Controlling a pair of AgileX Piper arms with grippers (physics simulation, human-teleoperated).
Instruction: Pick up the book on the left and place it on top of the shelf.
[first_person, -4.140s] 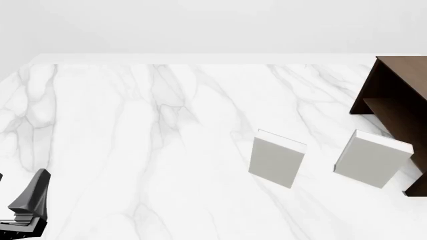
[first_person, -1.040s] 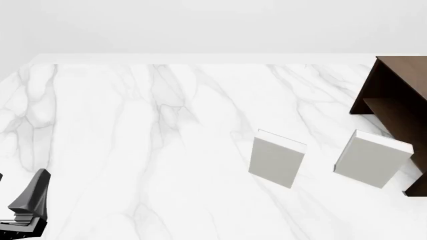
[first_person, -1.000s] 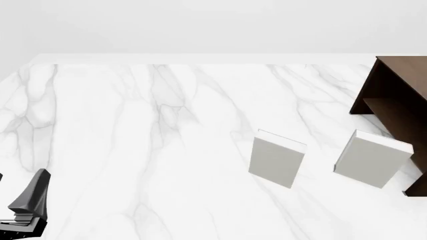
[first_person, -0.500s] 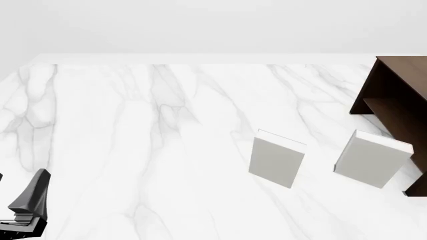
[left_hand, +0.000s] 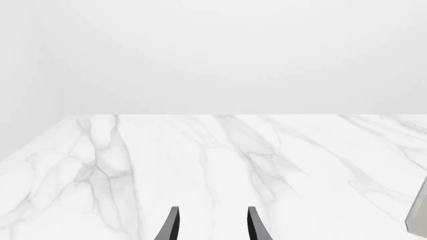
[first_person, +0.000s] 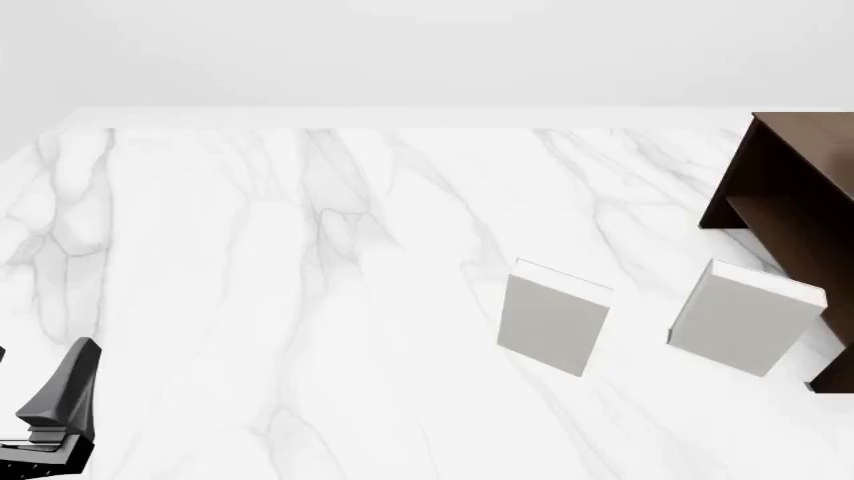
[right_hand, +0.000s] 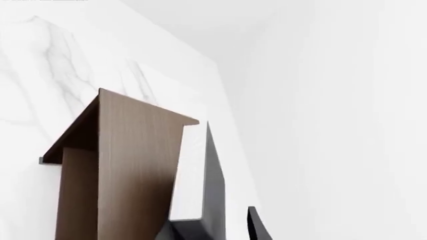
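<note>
In the right wrist view, the dark book (right_hand: 212, 175) with white page edges stands upright beside the brown shelf (right_hand: 133, 170). My right gripper (right_hand: 213, 212) is open around the book's near end. One finger (right_hand: 257, 227) stands apart from the cover and the other is hidden behind the book. The front view shows only part of the shelf (first_person: 801, 215) at the right edge, with the book and right gripper out of frame. My left gripper (first_person: 74, 365) is at the near left corner, open and empty, as the left wrist view (left_hand: 213, 212) confirms.
Two pale grey-white books stand on the marble table, one (first_person: 554, 315) at centre right and one (first_person: 747, 318) just in front of the shelf. The edge of a pale book (left_hand: 419, 215) shows in the left wrist view. A white wall rises behind the table.
</note>
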